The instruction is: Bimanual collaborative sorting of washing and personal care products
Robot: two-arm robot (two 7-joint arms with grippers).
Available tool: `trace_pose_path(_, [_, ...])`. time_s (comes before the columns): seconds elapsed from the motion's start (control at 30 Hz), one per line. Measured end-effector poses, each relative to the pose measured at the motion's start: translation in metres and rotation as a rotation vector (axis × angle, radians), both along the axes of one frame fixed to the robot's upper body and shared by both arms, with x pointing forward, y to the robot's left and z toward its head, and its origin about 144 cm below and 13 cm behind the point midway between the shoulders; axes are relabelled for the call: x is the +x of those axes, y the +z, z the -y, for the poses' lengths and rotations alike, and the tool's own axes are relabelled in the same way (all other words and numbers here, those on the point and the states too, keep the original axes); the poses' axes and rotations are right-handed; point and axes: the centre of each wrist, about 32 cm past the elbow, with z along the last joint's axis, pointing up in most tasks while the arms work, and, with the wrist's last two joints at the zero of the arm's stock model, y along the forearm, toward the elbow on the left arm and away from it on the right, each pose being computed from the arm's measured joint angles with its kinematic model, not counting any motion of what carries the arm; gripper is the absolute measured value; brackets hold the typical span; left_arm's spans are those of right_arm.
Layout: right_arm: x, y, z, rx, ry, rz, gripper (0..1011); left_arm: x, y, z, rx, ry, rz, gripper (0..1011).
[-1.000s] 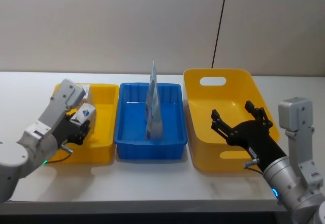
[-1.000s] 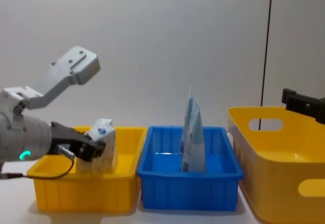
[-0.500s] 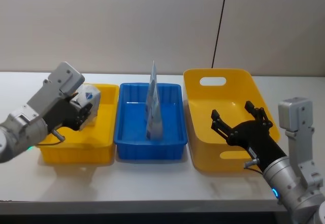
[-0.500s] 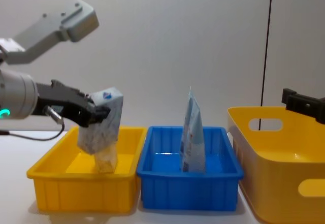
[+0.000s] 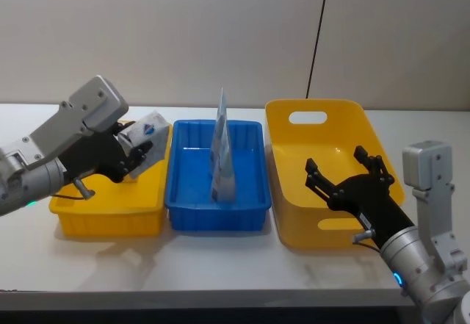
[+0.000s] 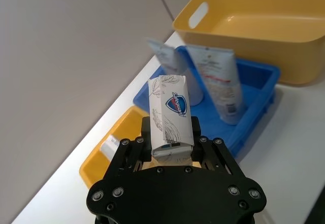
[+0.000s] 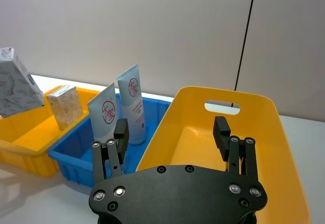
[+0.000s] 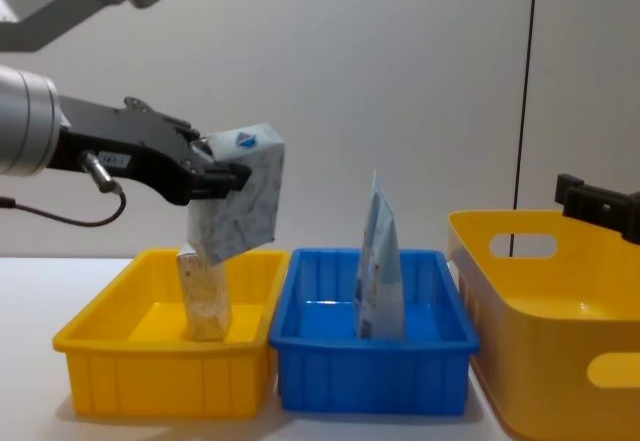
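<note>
My left gripper (image 5: 134, 150) is shut on a white-grey marbled pack (image 5: 145, 134) with a round blue logo. It holds the pack tilted in the air over the right side of the small yellow bin (image 5: 103, 212), close to the blue bin (image 5: 217, 218). From the wrist, the pack (image 6: 171, 115) stands up between the black fingers (image 6: 146, 138). A cream speckled box (image 8: 203, 296) stands in the small yellow bin below the pack (image 8: 240, 199). Two pale-blue squeeze tubes (image 5: 222, 153) stand upright in the blue bin. My right gripper (image 5: 346, 178) is open over the big yellow bin (image 5: 308, 234).
The three bins sit side by side on a white table, with the small yellow one left, the blue one in the middle and the big yellow one (image 7: 264, 132) right. A wall stands close behind. White tabletop (image 5: 220, 261) runs along in front of the bins.
My left gripper has lifted the marbled pack up out of the small yellow bin and carried it right, toward the blue bin. The right arm has not moved.
</note>
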Motion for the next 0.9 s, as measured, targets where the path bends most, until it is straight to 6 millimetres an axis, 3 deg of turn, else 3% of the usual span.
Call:
trace_pose_path(0.5, [0.0, 0.0, 0.0, 0.0, 0.0, 0.0, 1002, -0.007, 0.017, -0.005, 0.015, -0.245, -0.003, 367])
trace_pose_path(0.9, [0.0, 0.0, 0.0, 0.0, 0.0, 0.0, 1002, -0.005, 0.013, -0.008, 0.016, -0.44, -0.062, 367])
